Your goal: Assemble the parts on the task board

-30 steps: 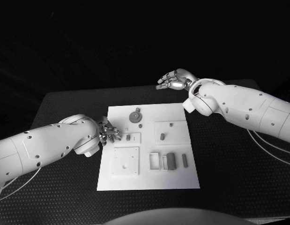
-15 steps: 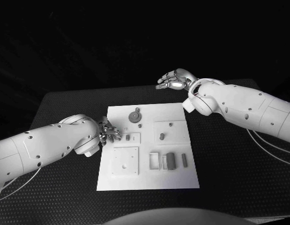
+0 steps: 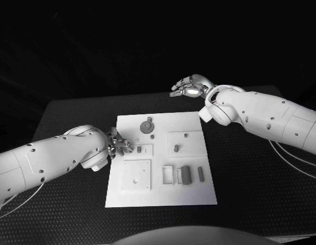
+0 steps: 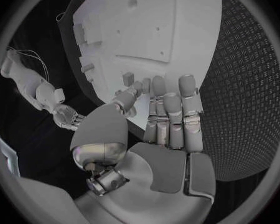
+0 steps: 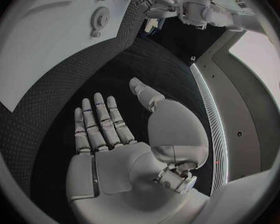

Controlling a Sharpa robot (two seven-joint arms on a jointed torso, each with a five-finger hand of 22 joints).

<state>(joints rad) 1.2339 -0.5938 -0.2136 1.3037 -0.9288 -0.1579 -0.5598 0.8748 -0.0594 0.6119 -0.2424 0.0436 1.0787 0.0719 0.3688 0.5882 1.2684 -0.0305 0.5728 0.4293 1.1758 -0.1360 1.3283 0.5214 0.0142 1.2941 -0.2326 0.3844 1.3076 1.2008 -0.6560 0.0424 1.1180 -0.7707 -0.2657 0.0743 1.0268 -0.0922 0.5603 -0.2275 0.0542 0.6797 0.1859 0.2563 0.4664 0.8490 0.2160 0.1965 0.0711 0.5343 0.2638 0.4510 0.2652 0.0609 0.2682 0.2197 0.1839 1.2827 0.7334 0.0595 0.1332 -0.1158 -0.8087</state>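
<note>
Nothing shifted since the earlier frames: both arms parked as before. Left hand (image 3: 118, 143) at the board's nine o'clock edge, fingers together and reaching over a small upright part (image 4: 127, 78); whether anything is pinched cannot be told. Right hand (image 3: 192, 86) off beyond the one o'clock corner, spread and holding nothing. Task board (image 3: 194, 191) at table centre, gear part (image 3: 149, 126) near twelve o'clock. Best done, probably, by closing slowly, gripping the part low and lifting straight up.
</note>
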